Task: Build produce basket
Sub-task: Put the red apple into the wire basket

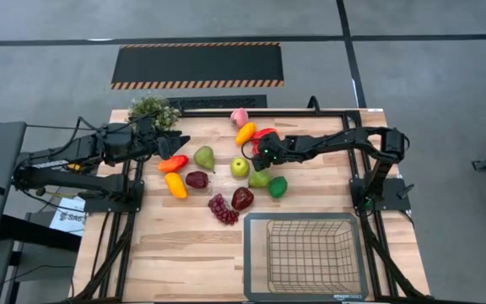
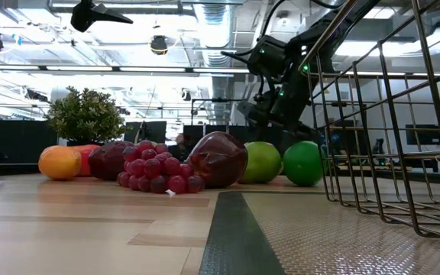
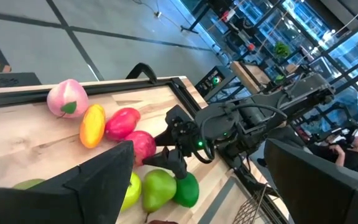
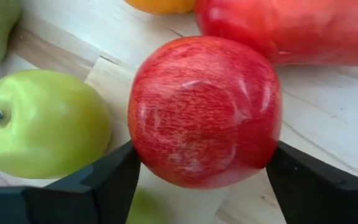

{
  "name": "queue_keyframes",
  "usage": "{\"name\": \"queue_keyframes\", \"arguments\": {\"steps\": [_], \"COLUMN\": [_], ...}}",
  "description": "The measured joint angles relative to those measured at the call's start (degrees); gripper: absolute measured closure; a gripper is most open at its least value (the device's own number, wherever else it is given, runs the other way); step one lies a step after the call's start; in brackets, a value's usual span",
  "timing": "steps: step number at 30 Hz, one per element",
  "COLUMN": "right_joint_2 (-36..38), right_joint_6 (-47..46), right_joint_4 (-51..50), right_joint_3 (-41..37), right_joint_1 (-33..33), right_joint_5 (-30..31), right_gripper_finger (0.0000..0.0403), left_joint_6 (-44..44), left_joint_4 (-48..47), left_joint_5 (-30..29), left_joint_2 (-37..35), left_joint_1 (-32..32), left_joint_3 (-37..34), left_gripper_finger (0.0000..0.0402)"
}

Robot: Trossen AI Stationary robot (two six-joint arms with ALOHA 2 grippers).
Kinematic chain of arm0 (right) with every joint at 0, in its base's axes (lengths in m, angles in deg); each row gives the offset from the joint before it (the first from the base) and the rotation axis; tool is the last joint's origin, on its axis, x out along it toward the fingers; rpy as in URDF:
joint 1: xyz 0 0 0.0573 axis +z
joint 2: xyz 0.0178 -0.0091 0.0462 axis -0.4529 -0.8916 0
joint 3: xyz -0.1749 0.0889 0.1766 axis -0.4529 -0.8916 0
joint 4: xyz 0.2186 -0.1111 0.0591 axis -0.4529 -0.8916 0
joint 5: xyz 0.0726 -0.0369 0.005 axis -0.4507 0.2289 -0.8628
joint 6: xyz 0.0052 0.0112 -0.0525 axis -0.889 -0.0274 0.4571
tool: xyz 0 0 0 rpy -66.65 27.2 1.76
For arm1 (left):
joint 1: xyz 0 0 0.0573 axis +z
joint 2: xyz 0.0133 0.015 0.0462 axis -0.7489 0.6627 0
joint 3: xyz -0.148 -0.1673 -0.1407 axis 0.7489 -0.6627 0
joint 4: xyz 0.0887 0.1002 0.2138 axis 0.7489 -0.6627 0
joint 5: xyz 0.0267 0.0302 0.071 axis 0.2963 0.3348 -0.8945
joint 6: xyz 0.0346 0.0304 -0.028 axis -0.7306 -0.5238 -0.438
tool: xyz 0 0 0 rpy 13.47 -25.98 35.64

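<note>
The produce lies scattered on the wooden table: a red apple, a green apple, a green pear, a lime, purple grapes, peppers and a pink peach. My right gripper is low over the middle of the table, shut on the red apple, which it largely hides in the high view. The wire basket stands at the near right, with nothing in it. My left gripper hangs open above the far left, touching nothing. My right gripper pinches the red apple between its two fingers, one finger on one side of the apple and one on the opposite side. The fingers slant down from the table's right. The apple sits on the table beside a red pepper.
A bushy potted plant stands at the far left corner. The green apple lies close beside the red apple, and an orange pepper just beyond it. Bare wood lies left of the basket along the near edge.
</note>
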Motion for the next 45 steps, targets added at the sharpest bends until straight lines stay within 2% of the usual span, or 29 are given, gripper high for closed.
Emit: {"name": "queue_keyframes", "arguments": {"steps": [3, 15, 22, 28, 33, 37, 41, 45], "right_joint_2": [0.01, 1.58, 8.17, 17.54, 27.17, 35.67, 43.3, 47.33], "right_joint_6": [0.0, -0.02, 0.02, 1.48, 0.91, -3.04, -10.88, -21.71], "right_joint_4": [-0.02, -0.15, -0.4, -7.51, -15.86, -22.06, -26.34, -25.45], "right_joint_3": [0.0, 0.02, 0.04, 0.11, 0.11, 0.11, 0.11, 0.11], "right_joint_1": [0.0, 0.15, 0.12, 1.84, 6.77, 13.09, 23.21, 35.28], "right_joint_5": [-0.01, -2.53, -3.16, -11.23, -17.47, -22.5, -24.79, -23.09], "right_gripper_finger": [0.0096, 0.0099, 0.01, 0.01, 0.0101, 0.0101, 0.0101, 0.0101], "left_joint_6": [0.02, 0.09, 0.09, 0.96, 1.16, 1.49, 1.88, 1.88], "left_joint_4": [-0.05, -0.15, -0.15, -0.15, -0.15, -0.11, -0.03, 0.02], "left_joint_5": [0.0, -0.01, 0.0, 0.0, 0.0, -0.02, -0.89, -2.08], "left_joint_2": [0.0, 0.0, 0.0, 0.01, 0.01, 0.01, 0.0, -0.01], "left_joint_1": [0.0, 0.0, 0.0, 0.0, 0.0, 0.0, 0.0, 0.0], "left_joint_3": [0.0, 0.0, 0.0, -0.02, -0.02, -0.02, -0.02, -0.02], "left_gripper_finger": [0.0055, 0.0055, 0.0055, 0.0055, 0.0055, 0.0055, 0.0055, 0.0055]}}
